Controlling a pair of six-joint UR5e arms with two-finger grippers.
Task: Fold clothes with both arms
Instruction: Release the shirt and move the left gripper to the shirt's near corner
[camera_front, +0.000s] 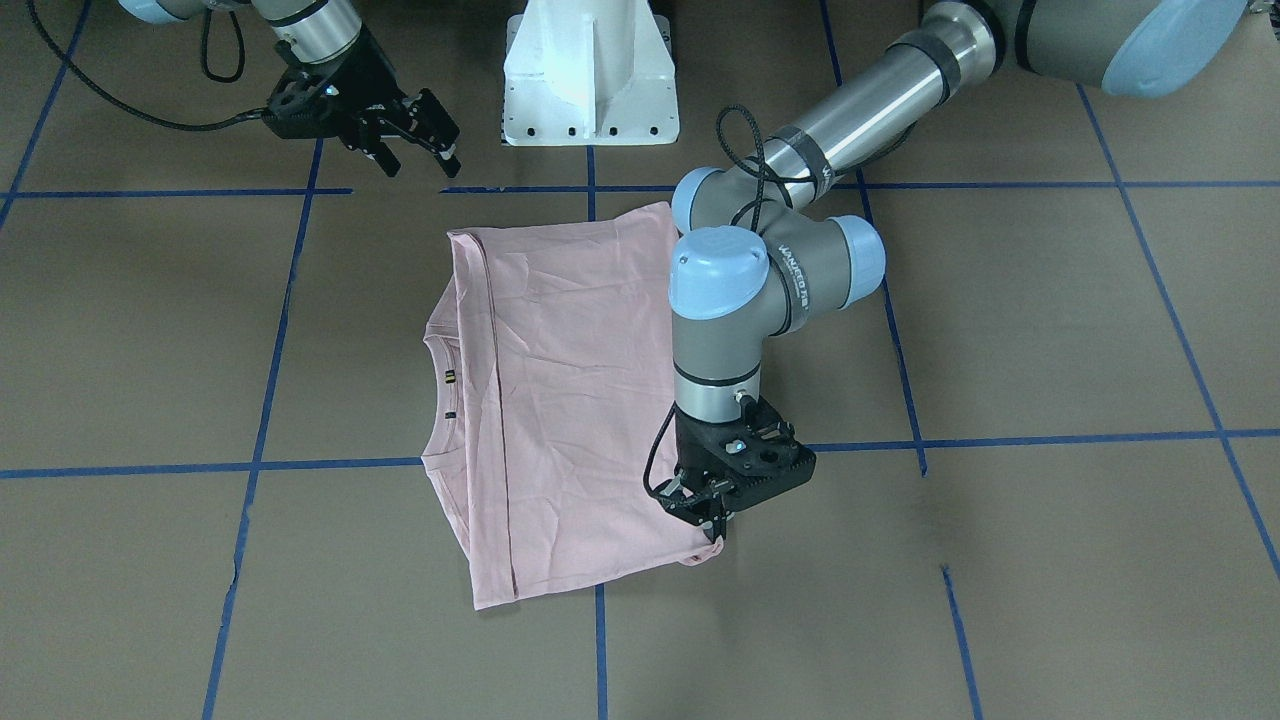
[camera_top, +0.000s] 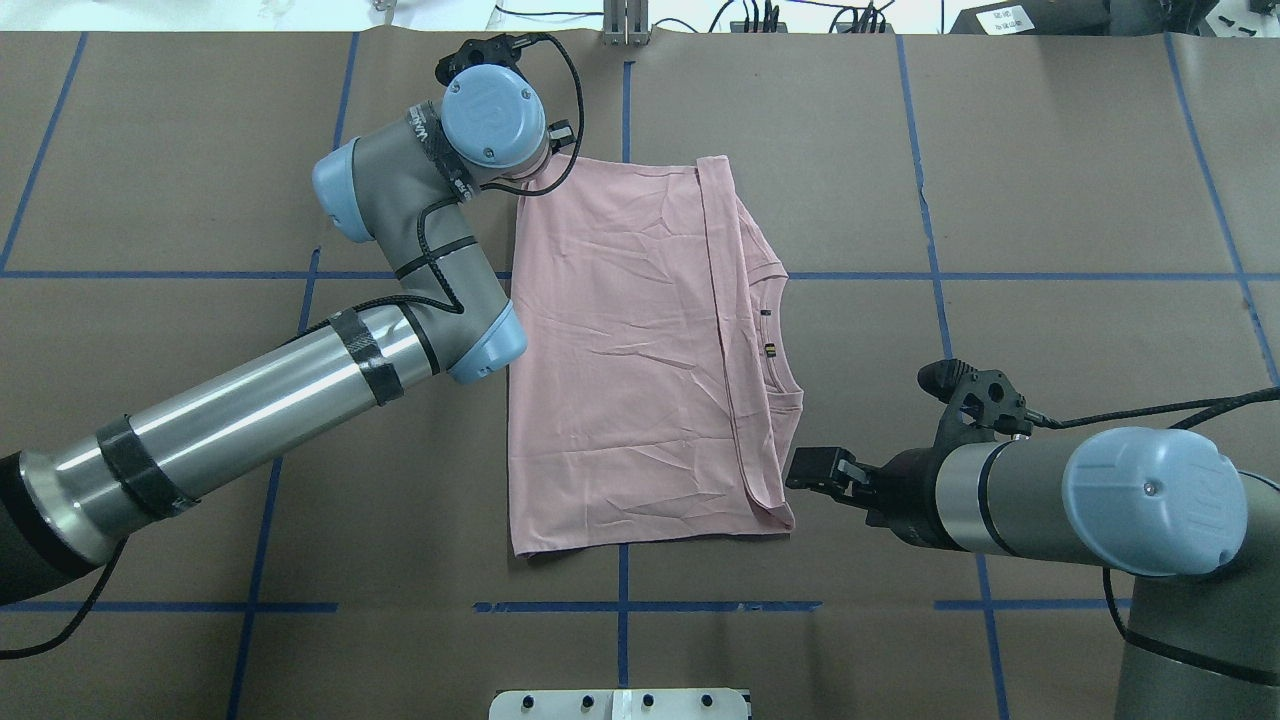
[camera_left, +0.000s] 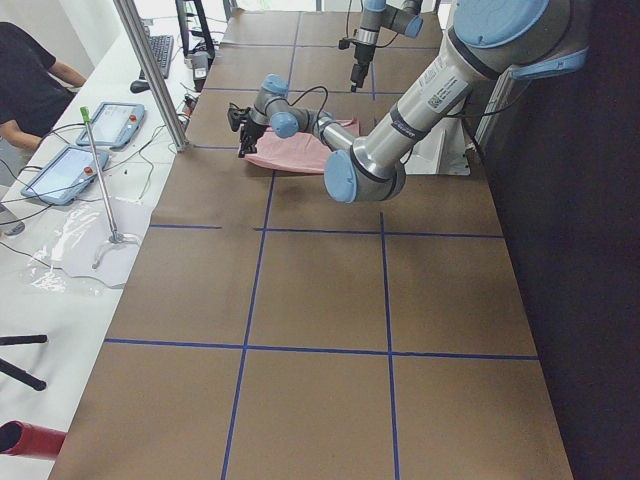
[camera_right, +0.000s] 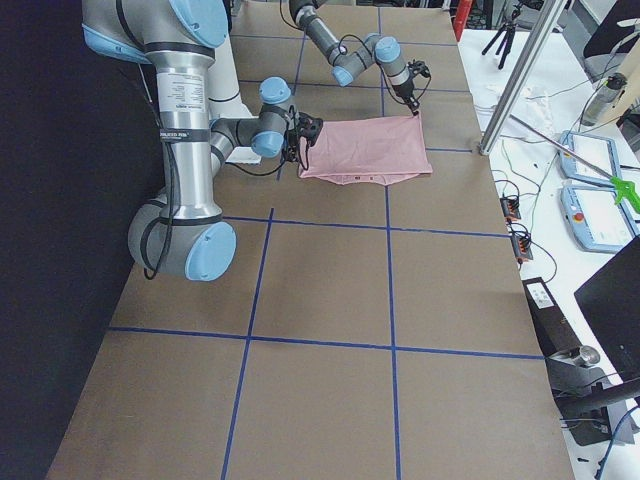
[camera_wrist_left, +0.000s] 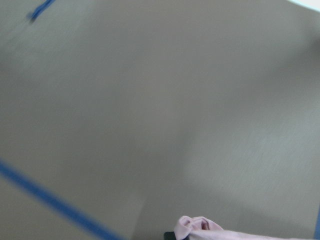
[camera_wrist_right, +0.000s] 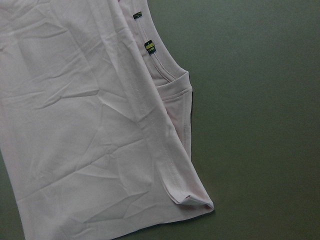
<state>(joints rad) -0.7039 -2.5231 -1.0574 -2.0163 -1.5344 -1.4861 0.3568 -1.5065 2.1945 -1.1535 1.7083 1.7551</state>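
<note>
Pink, one folded T-shirt lay flat. Of two grippers, the left gripper pinched its corner; the right gripper hung spread, apart.

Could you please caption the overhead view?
Left hand pinches the folded pink T-shirt's far corner; open right hand hovers alongside.

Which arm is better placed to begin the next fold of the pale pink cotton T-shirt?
Left, probably: the left gripper pinches the far corner of the pale pink cotton T-shirt, while the right gripper hangs open, off the fabric, holding nothing.
</note>
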